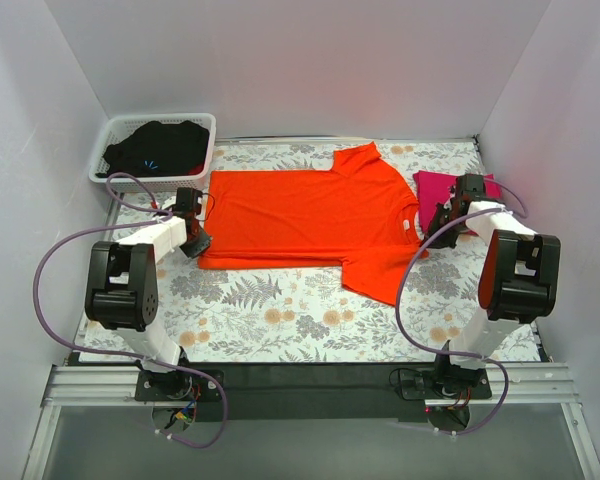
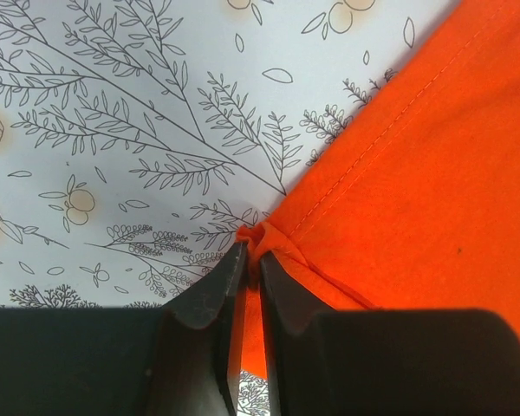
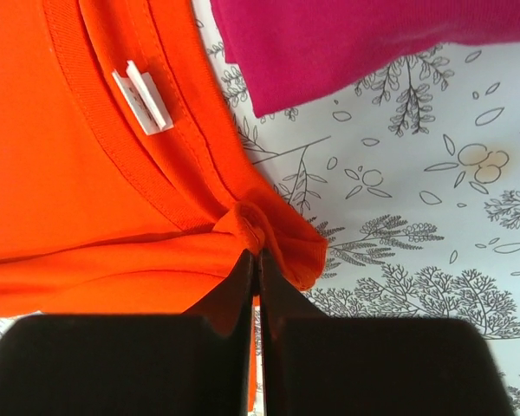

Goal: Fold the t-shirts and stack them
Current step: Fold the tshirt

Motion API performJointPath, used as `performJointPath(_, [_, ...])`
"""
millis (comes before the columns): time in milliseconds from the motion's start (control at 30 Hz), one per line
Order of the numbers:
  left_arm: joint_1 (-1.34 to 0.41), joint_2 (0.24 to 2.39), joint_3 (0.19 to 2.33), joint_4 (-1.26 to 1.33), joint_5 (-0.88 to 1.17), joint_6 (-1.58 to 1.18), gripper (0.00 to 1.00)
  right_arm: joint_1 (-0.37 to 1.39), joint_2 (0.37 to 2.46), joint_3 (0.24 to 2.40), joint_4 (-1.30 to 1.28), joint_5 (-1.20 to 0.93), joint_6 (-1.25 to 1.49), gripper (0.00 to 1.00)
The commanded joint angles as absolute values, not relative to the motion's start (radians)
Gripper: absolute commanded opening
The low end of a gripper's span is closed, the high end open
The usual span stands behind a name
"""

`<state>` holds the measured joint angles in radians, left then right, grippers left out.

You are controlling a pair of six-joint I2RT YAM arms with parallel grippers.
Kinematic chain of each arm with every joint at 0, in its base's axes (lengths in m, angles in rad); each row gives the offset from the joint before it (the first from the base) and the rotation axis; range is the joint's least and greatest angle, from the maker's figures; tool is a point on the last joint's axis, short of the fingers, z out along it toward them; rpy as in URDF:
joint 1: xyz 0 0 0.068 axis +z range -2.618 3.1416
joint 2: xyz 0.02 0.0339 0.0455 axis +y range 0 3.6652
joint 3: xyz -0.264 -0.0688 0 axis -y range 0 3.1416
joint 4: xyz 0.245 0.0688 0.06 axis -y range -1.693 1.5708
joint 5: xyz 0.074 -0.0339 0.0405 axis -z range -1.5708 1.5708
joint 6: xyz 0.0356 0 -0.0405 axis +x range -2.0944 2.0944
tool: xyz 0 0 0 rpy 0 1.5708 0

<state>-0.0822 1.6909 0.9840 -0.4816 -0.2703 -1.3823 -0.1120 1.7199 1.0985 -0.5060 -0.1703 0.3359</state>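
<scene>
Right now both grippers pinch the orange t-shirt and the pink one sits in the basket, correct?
No: the top view shows the pink t-shirt on the table by the right gripper. That and the left gripper do pinch the orange t-shirt.

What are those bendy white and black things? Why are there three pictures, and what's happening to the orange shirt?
Those are two robot arms, fixed at the near edge of a table with a leafy pattern. The wide picture comes from a camera above and behind the arms. The other two come from a small camera on each arm's wrist, so you see the black pincer tips up close.

An orange t-shirt lies spread flat on the table. Past its neck end sits a pink t-shirt. In the far left corner, a white basket holds dark clothing.

The left pincer is shut on the orange t-shirt's bottom edge. The right pincer is shut on a pinch of cloth near its collar. The job is folding and stacking the shirts.
</scene>
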Motion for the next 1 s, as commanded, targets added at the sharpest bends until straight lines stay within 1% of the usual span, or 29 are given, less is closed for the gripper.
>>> performJointPath(0, [-0.071, 1.692, 1.014, -0.46, -0.321, -1.376, 0.14, -0.124, 1.73, 1.155, -0.488, -0.13, 0.319, 0.06])
performJointPath(67, [-0.071, 1.687, 1.012, -0.46, -0.33, -1.379, 0.15, -0.126, 1.735, 1.169, -0.488, -0.132, 0.316, 0.07])
performJointPath(133, [-0.072, 1.681, 1.014, -0.46, -0.328, -1.378, 0.2, -0.126, 1.735, 1.177, -0.488, -0.132, 0.313, 0.11])
performJointPath(167, [-0.072, 1.671, 1.014, -0.46, -0.327, -1.373, 0.23, -0.126, 1.73, 1.184, -0.488, -0.138, 0.308, 0.13])
performJointPath(200, [-0.072, 1.663, 1.017, -0.46, -0.327, -1.368, 0.29, -0.126, 1.727, 1.187, -0.489, -0.143, 0.304, 0.17])
performJointPath(233, [-0.071, 1.654, 1.019, -0.459, -0.325, -1.368, 0.4, -0.124, 1.721, 1.187, -0.489, -0.144, 0.301, 0.22])
performJointPath(267, [-0.072, 1.632, 1.025, -0.459, -0.325, -1.361, 0.46, -0.123, 1.703, 1.19, -0.492, -0.143, 0.293, 0.3])
performJointPath(300, [-0.072, 1.623, 1.031, -0.46, -0.325, -1.355, 0.53, -0.121, 1.694, 1.19, -0.492, -0.14, 0.288, 0.34])
performJointPath(333, [-0.072, 1.609, 1.037, -0.462, -0.324, -1.348, 0.63, -0.12, 1.668, 1.19, -0.494, -0.137, 0.284, 0.38])
performJointPath(367, [-0.072, 1.599, 1.043, -0.463, -0.321, -1.338, 0.68, -0.114, 1.654, 1.186, -0.5, -0.132, 0.284, 0.41])
performJointPath(400, [-0.072, 1.57, 1.054, -0.465, -0.313, -1.335, 0.72, -0.109, 1.638, 1.181, -0.502, -0.13, 0.282, 0.47])
performJointPath(433, [-0.072, 1.556, 1.06, -0.469, -0.31, -1.33, 0.78, -0.106, 1.606, 1.174, -0.505, -0.14, 0.282, 0.48])
performJointPath(500, [-0.081, 1.508, 1.074, -0.497, -0.301, -1.335, 0.8, -0.1, 1.548, 1.131, -0.506, -0.162, 0.288, 0.51])
performJointPath(567, [-0.098, 1.473, 1.072, -0.52, -0.29, -1.339, 0.81, -0.094, 1.507, 1.088, -0.506, -0.178, 0.295, 0.52])
performJointPath(633, [-0.15, 1.422, 1.057, -0.558, -0.272, -1.354, 0.81, -0.087, 1.45, 1.017, -0.503, -0.202, 0.296, 0.52])
performJointPath(667, [-0.299, 1.364, 1.02, -0.586, -0.229, -1.386, 0.81, -0.083, 1.383, 0.915, -0.497, -0.262, 0.299, 0.51])
performJointPath(767, [-0.441, 1.356, 0.999, -0.594, -0.166, -1.443, 0.81, -0.072, 1.336, 0.838, -0.489, -0.297, 0.302, 0.49])
performJointPath(800, [-0.527, 1.361, 0.997, -0.588, -0.144, -1.48, 0.81, -0.066, 1.313, 0.79, -0.482, -0.323, 0.305, 0.48])
performJointPath(833, [-0.567, 1.389, 1.005, -0.583, -0.111, -1.489, 0.81, -0.063, 1.304, 0.769, -0.48, -0.342, 0.313, 0.45])
performJointPath(867, [-0.637, 1.408, 1.017, -0.574, -0.089, -1.496, 0.81, -0.063, 1.286, 0.752, -0.479, -0.366, 0.316, 0.44])
performJointPath(967, [-0.757, 1.511, 1.098, -0.565, -0.063, -1.5, 0.81, -0.061, 1.243, 0.69, -0.477, -0.376, 0.319, 0.44])
